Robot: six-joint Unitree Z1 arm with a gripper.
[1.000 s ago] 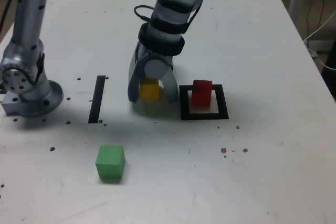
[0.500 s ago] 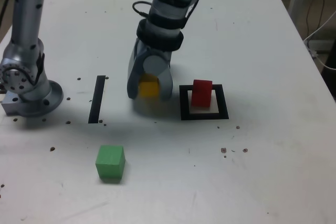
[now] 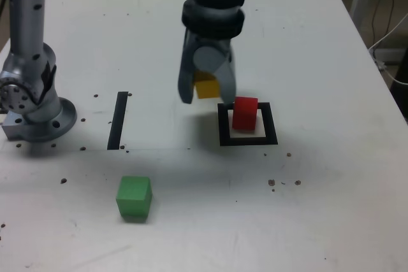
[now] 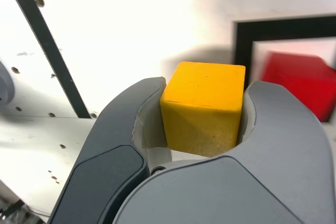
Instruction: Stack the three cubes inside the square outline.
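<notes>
My gripper [image 3: 206, 93] is shut on the yellow cube [image 3: 205, 85] and holds it clear of the table, just to the exterior view's left of the square outline [image 3: 248, 125]. In the wrist view the yellow cube [image 4: 203, 107] sits squeezed between both grey fingers [image 4: 131, 129]. The red cube [image 3: 245, 113] stands inside the black tape frame on its white centre; the wrist view shows the red cube [image 4: 299, 82] blurred inside the outline [image 4: 244, 40]. The green cube [image 3: 134, 197] rests alone on the table near the front, well apart from the gripper.
A straight black tape strip [image 3: 118, 120] lies to the exterior view's left of the gripper. The arm's grey base [image 3: 35, 103] stands at the far left. Dark specks dot the white table [image 3: 319, 189]. Cables hang past the table's right edge.
The gripper has risen from the table with the yellow cube and shifted toward the exterior view's right, closer to the square outline. The red and green cubes have not moved.
</notes>
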